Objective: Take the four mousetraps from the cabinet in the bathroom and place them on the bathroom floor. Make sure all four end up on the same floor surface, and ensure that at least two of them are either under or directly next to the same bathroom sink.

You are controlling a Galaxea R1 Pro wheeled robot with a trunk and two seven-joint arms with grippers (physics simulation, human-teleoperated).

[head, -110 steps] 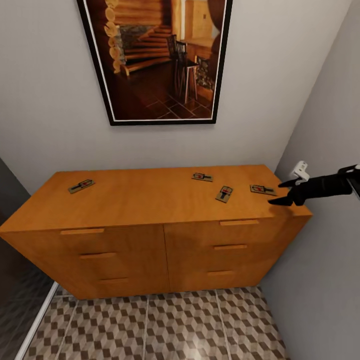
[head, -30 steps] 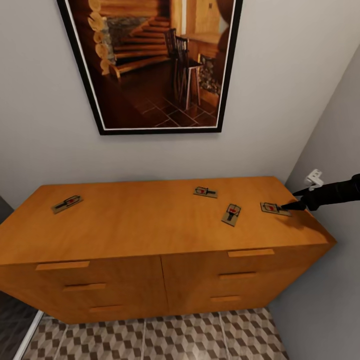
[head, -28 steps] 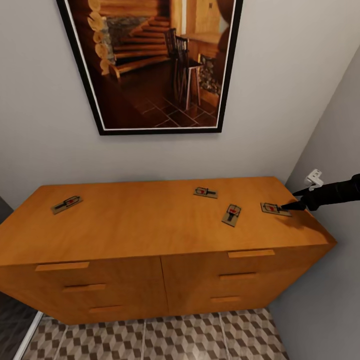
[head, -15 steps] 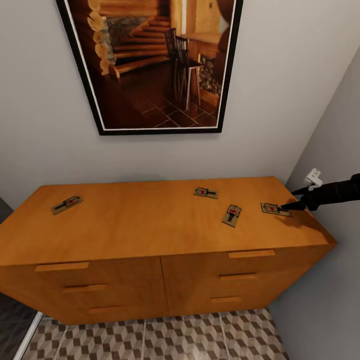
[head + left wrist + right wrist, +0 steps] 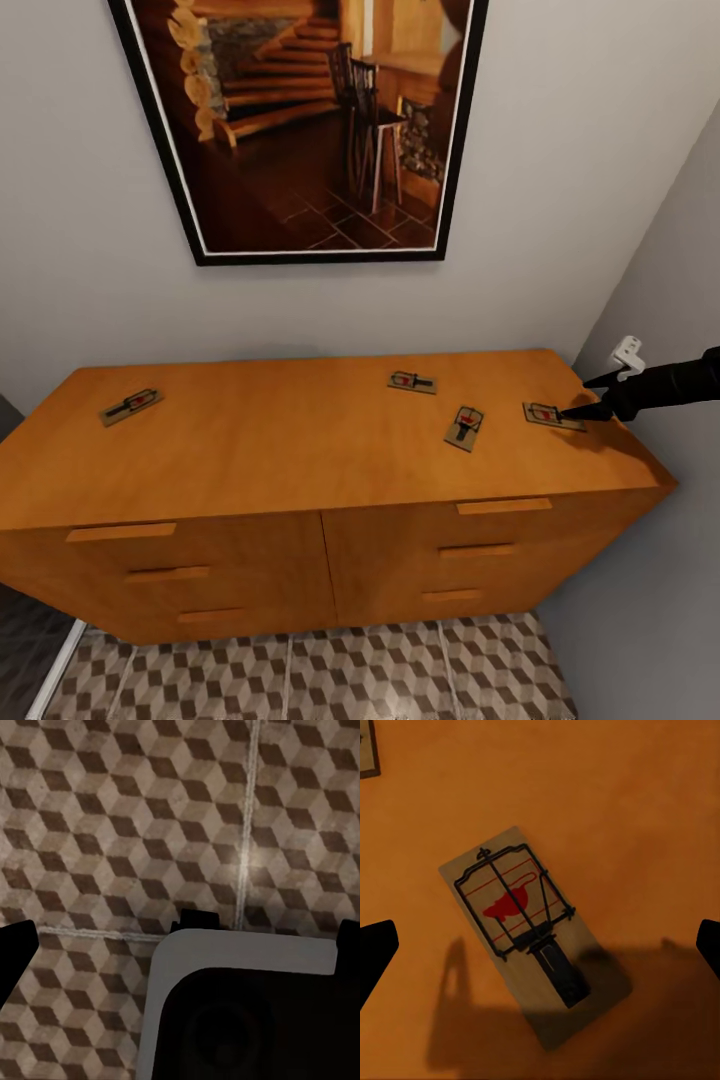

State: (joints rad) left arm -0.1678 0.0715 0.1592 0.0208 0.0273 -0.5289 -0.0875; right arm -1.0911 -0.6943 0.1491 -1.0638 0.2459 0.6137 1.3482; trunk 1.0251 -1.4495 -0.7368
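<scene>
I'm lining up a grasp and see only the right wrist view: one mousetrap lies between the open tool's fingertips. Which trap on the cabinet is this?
Observer: It is the rightmost mousetrap, near the right end of the cabinet; the right tool is at its outer edge.
Operator: Where are the others?
Observer: The middle mousetrap and the rear mousetrap lie just to its left; the far-left mousetrap lies alone near the other end.
Operator: And my other arm?
Observer: The left tool is open, above the bathroom floor.
</scene>
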